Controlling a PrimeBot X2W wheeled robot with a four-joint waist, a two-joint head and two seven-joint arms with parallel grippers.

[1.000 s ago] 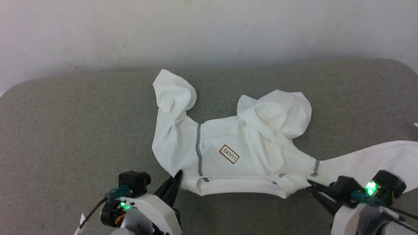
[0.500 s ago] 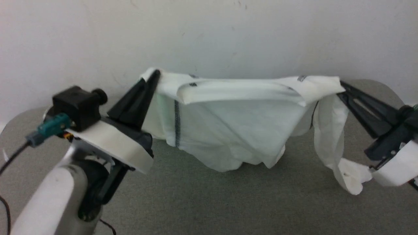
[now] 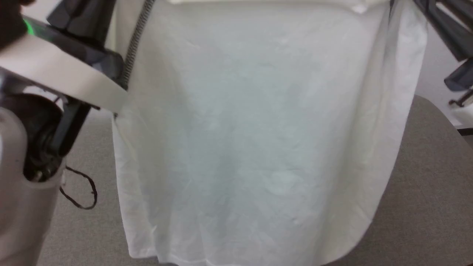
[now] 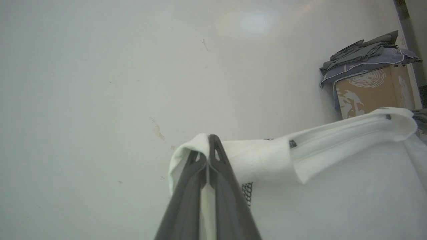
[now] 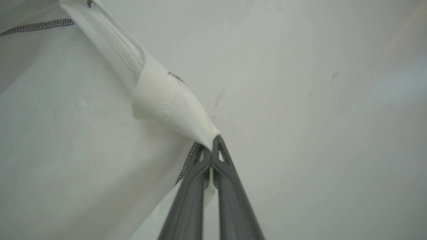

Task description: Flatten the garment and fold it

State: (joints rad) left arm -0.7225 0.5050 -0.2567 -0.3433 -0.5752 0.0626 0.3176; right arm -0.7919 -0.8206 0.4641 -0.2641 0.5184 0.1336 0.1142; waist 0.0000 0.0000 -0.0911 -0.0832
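Garment [image 3: 255, 140]: hangs as a broad white sheet in front of the head camera. Its top edge is stretched between the two grippers. Its lower edge is low in the head view, in front of the grey padded surface [image 3: 428, 177]; contact with that surface cannot be judged.

Left gripper [image 4: 207, 156]: fingers pressed together, with a fold of white fabric pinched at the tips and wrapping over them. From this pinch a folded band [image 4: 340, 140] runs off to the right in the left wrist view. Dark zigzag stitching [image 3: 136, 44] drops just beside this gripper in the head view.

Right gripper [image 5: 211, 148]: fingers likewise closed on a corner of the same banded edge. The cloth comes to a point at the tips and spreads away up and to the left in the right wrist view.

Background: a pale wall [image 4: 100, 73] stands behind both pinches. A cardboard box [image 4: 367, 90] carries a stack of folded grey cloth [image 4: 363, 53]. A thin black cable [image 3: 79, 192] loops below the left arm.

Change from earlier frames:
- One second ago the garment lay crumpled on the grey surface, chest patch up, with both grippers at its near edge.
- Half a second ago that edge was raised and taut, with the body sagging onto the surface.
- Now the edge is at the top of the head view and the fabric hangs full length.
- The head camera has also shifted its aim, so part of this is a change of view
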